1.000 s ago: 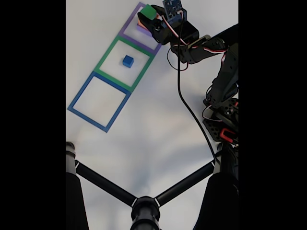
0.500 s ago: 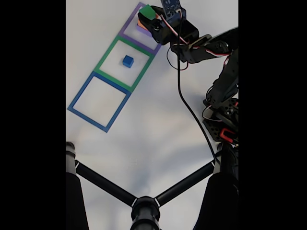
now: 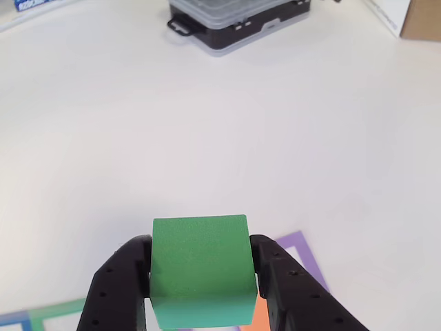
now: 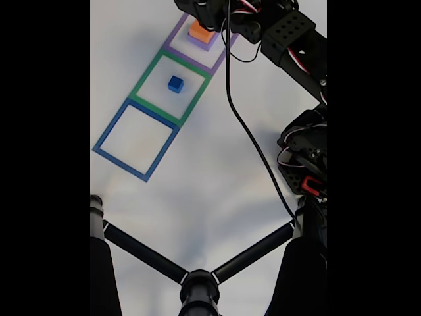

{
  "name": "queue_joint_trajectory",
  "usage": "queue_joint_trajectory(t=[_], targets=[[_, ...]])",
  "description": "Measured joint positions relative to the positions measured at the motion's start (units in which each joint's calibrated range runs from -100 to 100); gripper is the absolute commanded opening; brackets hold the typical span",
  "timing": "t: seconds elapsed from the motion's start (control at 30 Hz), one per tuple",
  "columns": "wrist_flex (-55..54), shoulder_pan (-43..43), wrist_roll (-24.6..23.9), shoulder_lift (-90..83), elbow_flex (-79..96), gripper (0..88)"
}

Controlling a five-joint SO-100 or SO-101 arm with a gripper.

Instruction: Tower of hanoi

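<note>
Other view: your claw [image 3: 200, 289] clamps the green cube [image 3: 200, 269] by opposite flat faces; it looks light, rigid, unlikely to slip.

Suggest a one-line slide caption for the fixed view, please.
Small blue cube in the green square, orange block stacked in the purple square, blue square empty.

Even, bright, diffuse light is washing the white table [image 3: 220, 124] w/o hard glare; faint soft shadows are falling in the fixed view. The fixed view is showing black side bars and looking slightly soft; the other view is staying sharp.
</note>
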Motion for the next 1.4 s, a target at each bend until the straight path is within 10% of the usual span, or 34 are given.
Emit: queue_joint_trajectory(t=[0.43, 1.4], targets=[[48.75, -12.05, -0.59, -3.61, -37.33, 3.4], [40.6, -31.78, 0.0, -18.14, -15.57, 3.8]])
